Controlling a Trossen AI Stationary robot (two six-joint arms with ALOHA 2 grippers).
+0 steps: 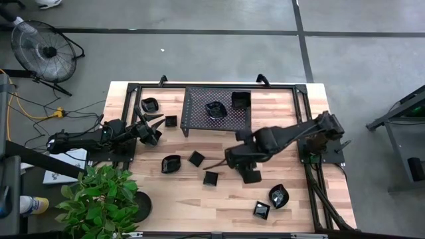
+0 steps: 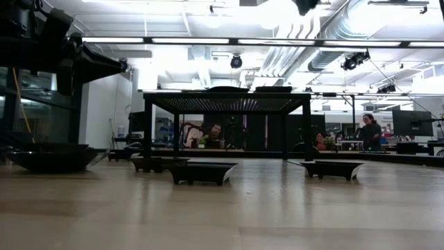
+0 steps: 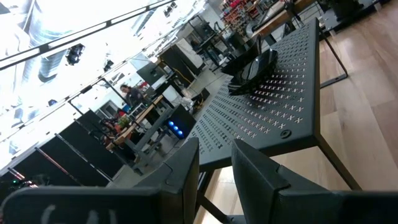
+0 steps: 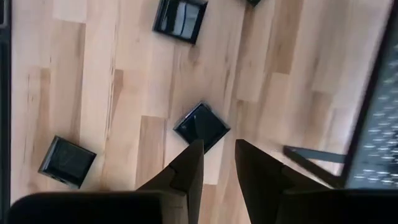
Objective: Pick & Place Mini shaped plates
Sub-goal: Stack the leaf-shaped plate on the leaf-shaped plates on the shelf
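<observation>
Several small glossy black mini shaped plates lie flat on the wooden table [image 1: 292, 219]. Among them are a square one [image 1: 196, 158] and a round one [image 1: 170, 163]. Two more sit on top of the black mesh rack [image 1: 199, 116]: a scalloped one [image 1: 214, 109] and a square one [image 1: 240, 100]. My right gripper [image 4: 217, 165] hangs open above the table, pointing steeply down, with the square plate [image 4: 201, 126] just beyond its fingertips and nothing between them. My left gripper [image 3: 214, 171] waits open at the table's left, pointing level toward the rack [image 3: 280, 106].
Other plates lie near the right front corner [image 1: 278, 196], beside it [image 1: 261, 210], under the right arm [image 1: 251, 174] and at the far left [image 1: 151, 104]. The rack's legs [image 4: 311, 155] stand close to my right gripper. A potted plant [image 1: 99, 196] sits at the near left.
</observation>
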